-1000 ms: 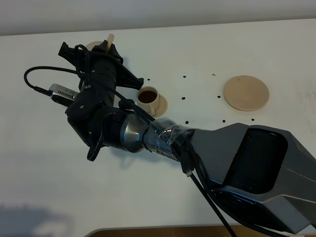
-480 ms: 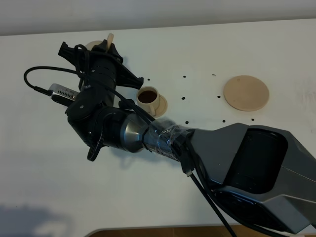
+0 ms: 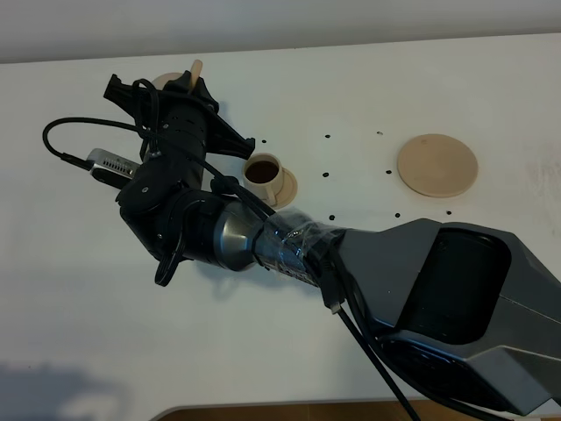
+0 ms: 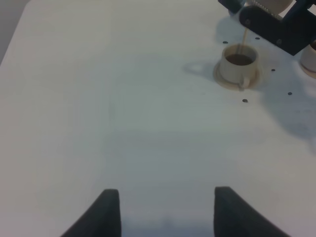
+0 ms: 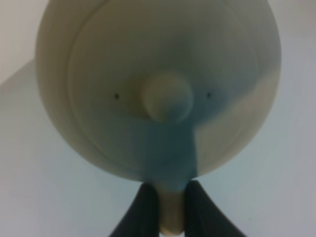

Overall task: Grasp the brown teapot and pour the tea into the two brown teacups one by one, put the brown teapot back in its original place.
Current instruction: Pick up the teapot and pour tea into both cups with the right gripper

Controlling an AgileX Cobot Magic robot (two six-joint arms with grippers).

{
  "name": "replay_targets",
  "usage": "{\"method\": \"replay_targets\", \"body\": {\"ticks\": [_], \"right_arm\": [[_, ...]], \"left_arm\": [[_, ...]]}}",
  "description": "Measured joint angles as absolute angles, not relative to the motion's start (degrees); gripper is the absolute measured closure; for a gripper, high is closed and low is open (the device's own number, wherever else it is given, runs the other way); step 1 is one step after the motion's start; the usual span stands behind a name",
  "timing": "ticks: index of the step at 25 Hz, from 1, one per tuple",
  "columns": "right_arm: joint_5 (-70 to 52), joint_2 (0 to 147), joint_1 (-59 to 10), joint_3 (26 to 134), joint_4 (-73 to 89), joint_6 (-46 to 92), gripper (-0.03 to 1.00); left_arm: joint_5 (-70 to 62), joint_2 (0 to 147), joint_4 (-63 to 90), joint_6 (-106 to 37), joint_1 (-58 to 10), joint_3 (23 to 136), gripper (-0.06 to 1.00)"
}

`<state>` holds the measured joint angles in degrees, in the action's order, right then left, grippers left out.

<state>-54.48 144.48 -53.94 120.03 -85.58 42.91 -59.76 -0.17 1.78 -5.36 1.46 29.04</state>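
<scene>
My right gripper (image 3: 180,92) reaches across to the far left and is shut on the handle (image 5: 170,219) of the brown teapot (image 5: 158,84). From above only the teapot's edge (image 3: 165,82) and handle end (image 3: 196,67) show. In the left wrist view a thin tea stream (image 4: 244,38) falls from the right gripper (image 4: 274,22) into one brown teacup (image 4: 239,61) on its saucer; the arm hides this cup from above. The other teacup (image 3: 263,171), holding dark tea, stands beside the arm and shows at the left wrist view's edge (image 4: 311,57). The large flat saucer (image 3: 436,164) is bare. My left gripper (image 4: 165,212) is open and empty, well short of the cups.
The white table (image 3: 70,289) carries small dark dots around the cups and the large saucer. The right arm's bulky grey body (image 3: 447,298) and a black cable (image 3: 61,132) lie over the middle of the table.
</scene>
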Motion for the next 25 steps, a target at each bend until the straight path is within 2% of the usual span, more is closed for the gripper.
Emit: {"method": "replay_targets", "body": {"ticks": [20,25], "right_arm": [[-61.2,143.61,-54.12,120.03,-73.18,25.06,0.85],[-64.97,140.98,-54.18,120.03,-65.43,24.09,0.85]], "left_arm": [[-59.76,-0.17,1.78,-5.36,1.46,29.04,0.48],[-59.76,-0.17,1.78,-5.36,1.46,29.04,0.48]]}}
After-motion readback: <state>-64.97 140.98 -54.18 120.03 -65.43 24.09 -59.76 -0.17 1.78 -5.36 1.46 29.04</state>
